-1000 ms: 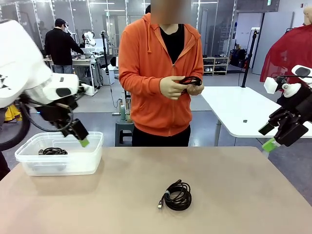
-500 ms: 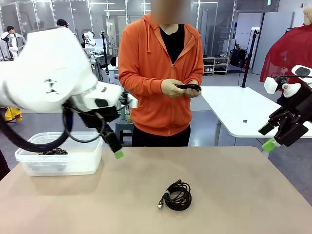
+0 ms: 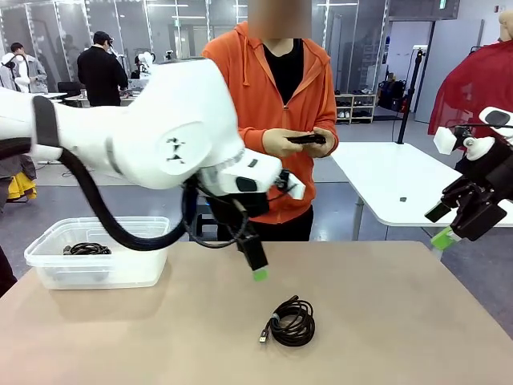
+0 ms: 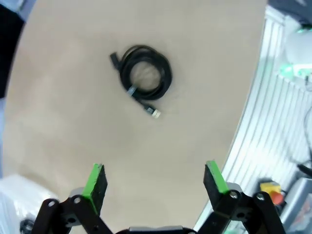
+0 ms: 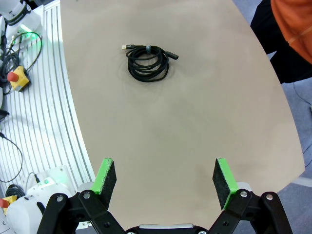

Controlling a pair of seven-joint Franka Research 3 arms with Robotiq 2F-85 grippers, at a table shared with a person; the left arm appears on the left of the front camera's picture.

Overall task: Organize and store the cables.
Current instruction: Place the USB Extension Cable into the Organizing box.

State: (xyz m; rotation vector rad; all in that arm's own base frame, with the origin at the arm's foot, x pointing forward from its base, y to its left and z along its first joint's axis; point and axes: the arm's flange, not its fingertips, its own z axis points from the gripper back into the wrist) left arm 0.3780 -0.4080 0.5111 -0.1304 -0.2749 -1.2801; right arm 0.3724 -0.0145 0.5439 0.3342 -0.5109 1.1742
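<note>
A coiled cable [image 3: 292,322] is seen on the table [image 3: 401,321], well right of the bin [image 3: 48,273]. Above it the left gripper [image 4: 156,180] is spread, empty. The right gripper [image 5: 165,181], farther right, is likewise spread and empty. A second cable [image 3: 86,249] is contained in the bin. A third cable [image 3: 306,139] is held by the person's hands [image 3: 280,143] beyond.

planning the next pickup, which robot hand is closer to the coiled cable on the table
Left. The left hand hovers open well above and behind the coiled cable; the right hand hangs open past the right edge of the table.

The left arm [image 3: 160,120] is glossy white and rounded, with a thick black hose [image 3: 84,190]; the left gripper [image 4: 155,173] is black with green pads [image 4: 96,179].
</note>
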